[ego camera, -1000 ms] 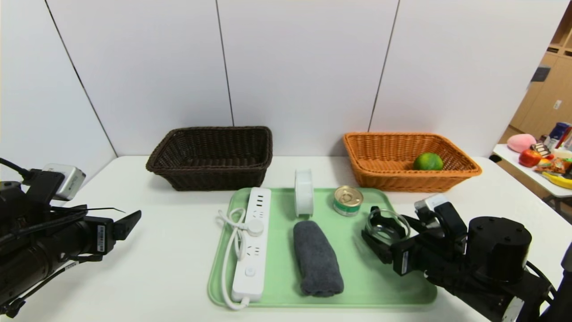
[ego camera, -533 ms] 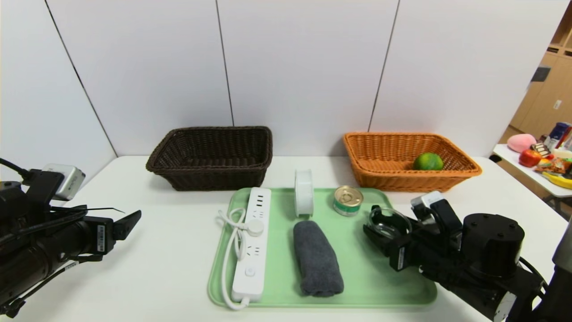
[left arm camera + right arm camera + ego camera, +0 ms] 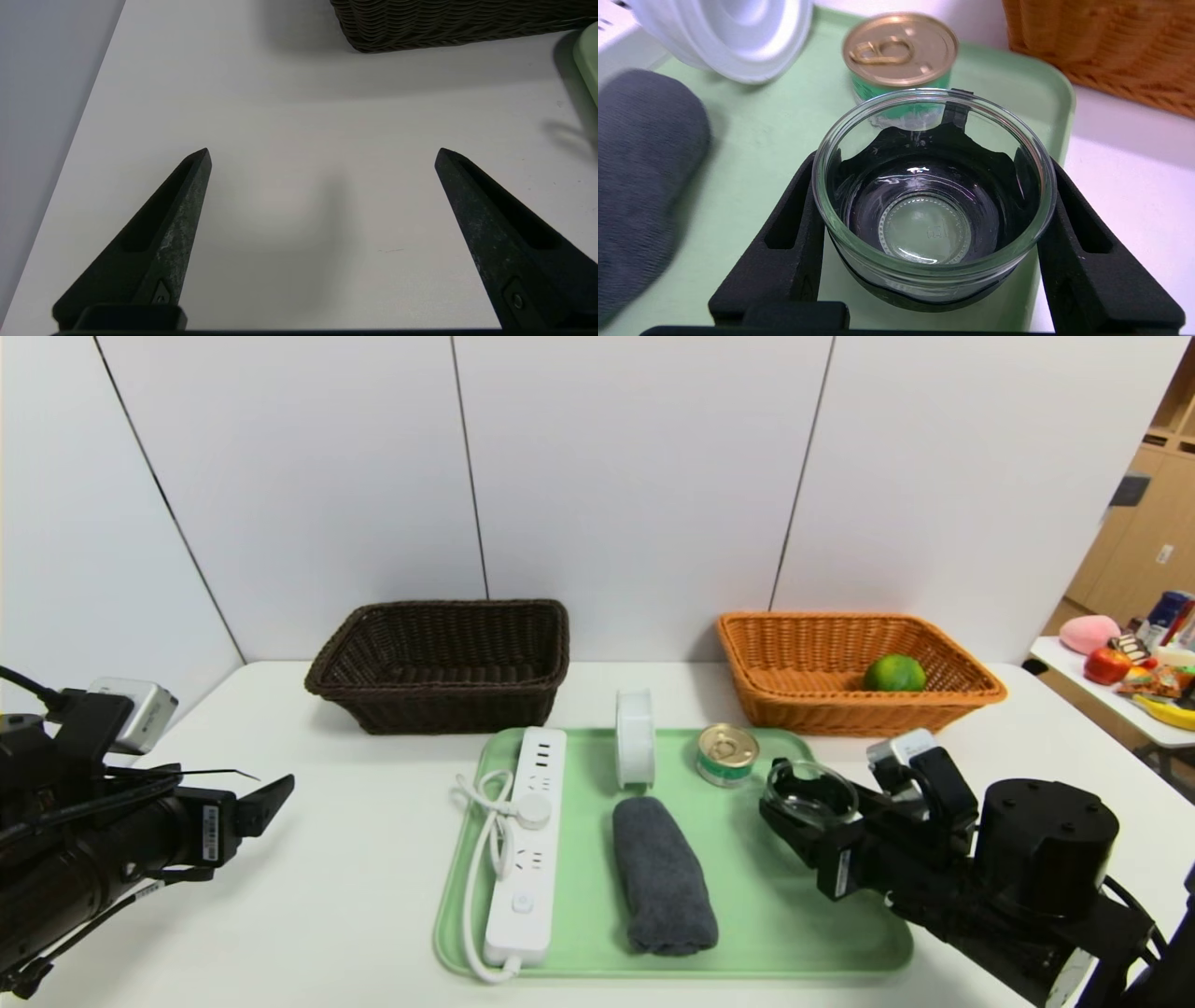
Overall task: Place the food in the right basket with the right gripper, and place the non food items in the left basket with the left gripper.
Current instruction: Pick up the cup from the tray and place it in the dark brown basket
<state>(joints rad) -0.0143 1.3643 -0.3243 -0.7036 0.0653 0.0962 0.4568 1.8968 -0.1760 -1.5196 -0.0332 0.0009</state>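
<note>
My right gripper is shut on the clear glass dish at the right edge of the green tray; its fingers press both sides of the dish. The green-label tin stands just beyond the dish, and shows in the right wrist view. The green fruit lies in the orange basket. The power strip, grey towel and tape roll are on the tray. My left gripper is open and empty over bare table at the left. The dark brown basket is empty.
A side table at the far right holds assorted toy foods. White wall panels stand right behind both baskets. The table's left edge runs close to my left gripper.
My right gripper, holding the glass dish, has shifted slightly up and away from me. The left arm has not moved.
</note>
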